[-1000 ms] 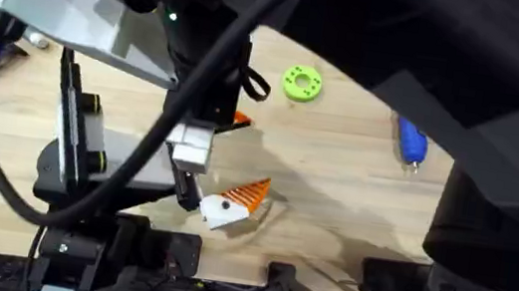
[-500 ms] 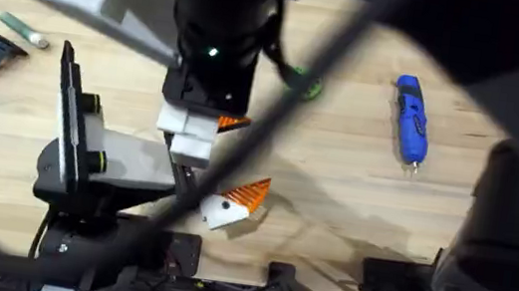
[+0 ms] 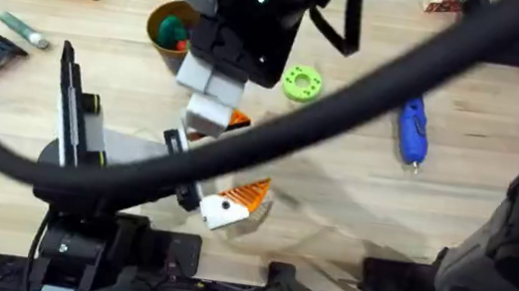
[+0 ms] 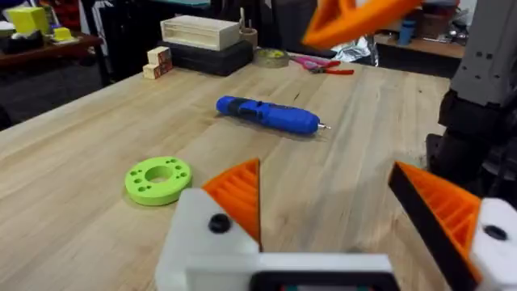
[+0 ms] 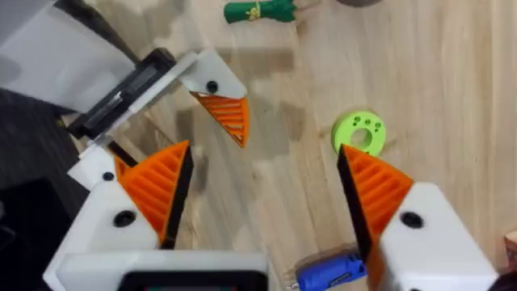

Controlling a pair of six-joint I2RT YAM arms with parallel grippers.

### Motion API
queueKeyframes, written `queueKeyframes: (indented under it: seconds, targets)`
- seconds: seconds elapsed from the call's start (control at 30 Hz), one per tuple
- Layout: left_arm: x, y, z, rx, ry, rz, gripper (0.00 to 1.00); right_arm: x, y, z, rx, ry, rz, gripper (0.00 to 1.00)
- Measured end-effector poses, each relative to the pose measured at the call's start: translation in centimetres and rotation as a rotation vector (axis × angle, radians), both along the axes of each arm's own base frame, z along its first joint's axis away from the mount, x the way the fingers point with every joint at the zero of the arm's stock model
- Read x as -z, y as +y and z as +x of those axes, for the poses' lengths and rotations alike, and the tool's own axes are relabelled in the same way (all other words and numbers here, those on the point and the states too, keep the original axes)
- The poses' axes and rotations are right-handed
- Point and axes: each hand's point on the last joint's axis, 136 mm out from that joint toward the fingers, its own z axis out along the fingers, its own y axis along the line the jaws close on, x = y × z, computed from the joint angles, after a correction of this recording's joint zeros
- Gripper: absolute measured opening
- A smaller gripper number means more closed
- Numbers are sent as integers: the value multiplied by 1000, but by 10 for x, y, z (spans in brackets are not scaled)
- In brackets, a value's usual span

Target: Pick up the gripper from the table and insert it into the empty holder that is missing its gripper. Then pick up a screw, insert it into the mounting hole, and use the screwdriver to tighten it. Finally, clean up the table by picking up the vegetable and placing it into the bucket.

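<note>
Right gripper [image 5: 262,214]: fingers spread wide, empty.
Left gripper [image 4: 339,218]: open, empty.
Screwdriver [image 3: 412,131]: beside green disc [image 3: 301,83].
Obstruction: right arm's cable crosses overhead view.

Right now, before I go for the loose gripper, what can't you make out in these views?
- Loose gripper: in the overhead view, an orange bit peeks out beside a white block under a blurred arm. I cannot tell whether it is loose or mounted.
- Bucket: in the overhead view, that arm covers one side, so the contents are unclear.
- Screwdriver: in the right wrist view, it is partly hidden behind the right gripper's finger.
</note>
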Motion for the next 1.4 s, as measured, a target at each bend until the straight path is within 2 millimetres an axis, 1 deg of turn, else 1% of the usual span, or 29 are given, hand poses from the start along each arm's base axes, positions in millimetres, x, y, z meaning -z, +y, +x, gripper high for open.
queueKeyframes:
  seconds: [0.17, 0.3, 0.43, 0.53, 0.6, 0.7, 0.8, 0.87, 0.97, 1.07, 1.13, 1.27, 1.4]
  targets:
    - [0, 0, 0, 0, 0, 0, 985, -13, -10, 1, 73, -9, 34, 994]
    - [0, 0, 0, 0, 0, 0, 985, -21, -26, 9, 157, -14, 66, 994]
    - [0, 0, 0, 0, 0, 0, 985, -11, -39, 18, 236, -13, 90, 994]
    - [0, 0, 0, 0, 0, 0, 985, 3, -45, 25, 284, -21, 119, 994]
    - [0, 0, 0, 0, 0, 0, 985, 12, -55, 26, 319, -21, 133, 995]
    - [0, 0, 0, 0, 0, 0, 985, 22, -87, 25, 403, -13, 137, 994]
    - [0, 0, 0, 0, 0, 0, 985, 22, -119, 24, 492, -25, 170, 994]
    - [0, 0, 0, 0, 0, 0, 985, 20, -135, 26, 547, -42, 208, 994]
    - [0, 0, 0, 0, 0, 0, 985, 21, -163, 27, 662, -60, 258, 994]
    - [0, 0, 0, 0, 0, 0, 985, 27, -193, 28, 792, -55, 272, 994]
    - [0, 0, 0, 0, 0, 0, 985, 34, -213, 28, 884, -43, 249, 994]
    - [0, 0, 0, 0, 0, 0, 985, 42, -246, 31, 1034, -24, 212, 994]
    - [0, 0, 0, 0, 0, 0, 985, 42, -265, 37, 1127, -32, 218, 993]
